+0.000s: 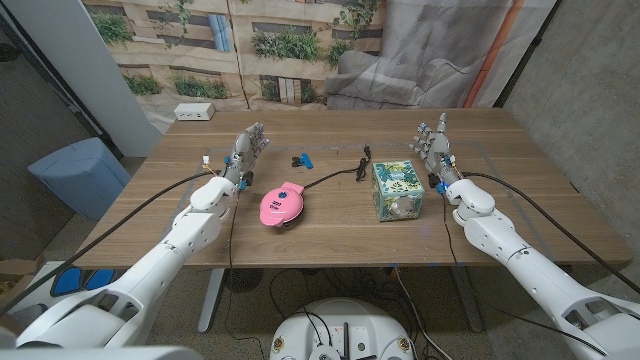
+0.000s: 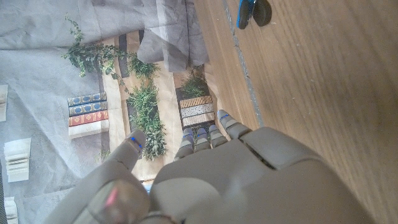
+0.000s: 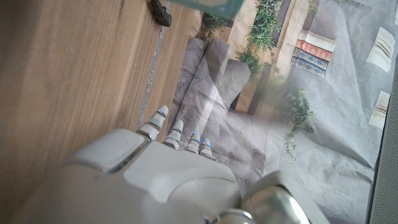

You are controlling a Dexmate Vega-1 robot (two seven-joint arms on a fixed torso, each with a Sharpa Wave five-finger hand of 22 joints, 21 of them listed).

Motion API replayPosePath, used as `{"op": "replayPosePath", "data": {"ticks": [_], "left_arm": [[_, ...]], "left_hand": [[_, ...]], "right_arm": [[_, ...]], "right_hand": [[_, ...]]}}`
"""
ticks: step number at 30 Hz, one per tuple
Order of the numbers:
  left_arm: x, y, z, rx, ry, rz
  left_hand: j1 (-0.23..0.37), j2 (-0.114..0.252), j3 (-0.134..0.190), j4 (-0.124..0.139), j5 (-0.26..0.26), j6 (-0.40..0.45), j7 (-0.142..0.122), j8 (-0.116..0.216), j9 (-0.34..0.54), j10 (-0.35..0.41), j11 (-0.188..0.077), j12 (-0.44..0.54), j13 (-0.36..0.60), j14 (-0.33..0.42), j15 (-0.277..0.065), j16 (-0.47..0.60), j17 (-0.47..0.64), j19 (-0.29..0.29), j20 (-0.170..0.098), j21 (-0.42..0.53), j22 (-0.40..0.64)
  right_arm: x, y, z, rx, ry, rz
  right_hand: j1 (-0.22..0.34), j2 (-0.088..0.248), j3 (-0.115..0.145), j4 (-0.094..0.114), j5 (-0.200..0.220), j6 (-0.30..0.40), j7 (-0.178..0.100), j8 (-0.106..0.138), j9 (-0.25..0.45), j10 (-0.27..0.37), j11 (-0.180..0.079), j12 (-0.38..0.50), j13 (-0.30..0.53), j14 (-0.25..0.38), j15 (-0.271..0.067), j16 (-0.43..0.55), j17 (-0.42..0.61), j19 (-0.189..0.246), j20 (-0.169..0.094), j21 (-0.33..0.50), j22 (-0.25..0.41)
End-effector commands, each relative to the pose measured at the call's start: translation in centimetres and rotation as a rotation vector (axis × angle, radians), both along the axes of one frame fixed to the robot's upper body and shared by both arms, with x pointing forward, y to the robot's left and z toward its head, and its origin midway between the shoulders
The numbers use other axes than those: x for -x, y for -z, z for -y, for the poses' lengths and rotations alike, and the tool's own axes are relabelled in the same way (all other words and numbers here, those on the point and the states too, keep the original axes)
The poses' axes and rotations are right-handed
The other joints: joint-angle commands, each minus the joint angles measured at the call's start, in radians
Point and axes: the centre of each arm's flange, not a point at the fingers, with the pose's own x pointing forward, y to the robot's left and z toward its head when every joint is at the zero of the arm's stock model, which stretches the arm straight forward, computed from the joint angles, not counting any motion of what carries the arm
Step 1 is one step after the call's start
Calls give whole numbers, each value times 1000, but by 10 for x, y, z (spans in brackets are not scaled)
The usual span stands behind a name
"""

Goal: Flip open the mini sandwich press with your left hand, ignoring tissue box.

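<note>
Not started: the pink round plastic mini sandwich press (image 1: 280,205) sits closed mid-table. Left hand (image 1: 245,150) and right hand (image 1: 435,145) stand apart from it, fingers spread, empty.

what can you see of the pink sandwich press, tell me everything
The sandwich press is small, rounded and glossy pink, plastic by the look, with its lid shut. It lies on the wooden table between the left hand and the tissue box, touching neither. A black cord runs from its far side across the table.
</note>
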Motion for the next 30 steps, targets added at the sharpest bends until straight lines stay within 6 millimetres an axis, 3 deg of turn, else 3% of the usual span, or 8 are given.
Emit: {"op": "replayPosePath", "data": {"ticks": [1,7,14,30], "left_arm": [[14,-2,-11,-81,-35,34],[26,-2,-20,-118,-61,55],[40,-3,-31,-159,-85,123],[79,-3,-61,-338,-156,186]], "left_hand": [[14,55,5,-17,-4,11,-1,8,4,3,-8,4,5,5,-3,6,3,14,-33,-3,5],[27,53,8,-42,-7,20,-10,9,4,12,-16,3,5,12,-9,5,3,22,-37,-4,5],[50,47,12,-89,-10,42,-18,13,4,42,-33,7,5,35,-22,8,3,40,-39,-5,5],[68,50,14,-122,-11,50,-22,10,4,45,-37,1,6,38,-22,3,4,46,-41,-9,5]], "right_arm": [[0,0,0,0,0,0],[0,0,0,0,0,0],[0,0,0,0,0,0],[0,0,0,0,0,0]], "right_hand": [[3,90,-7,2,4,-9,1,5,2,-4,-1,3,5,-7,-23,4,5,1,6,5,1],[3,90,-7,2,4,-8,1,5,2,-3,-1,4,5,-7,-23,3,5,2,6,5,1],[3,90,-7,2,4,-8,2,5,2,-4,0,3,5,-7,-23,3,5,2,6,5,1],[3,90,-7,2,4,-8,2,5,2,-4,0,3,5,-6,-23,4,5,2,6,4,1]]}}
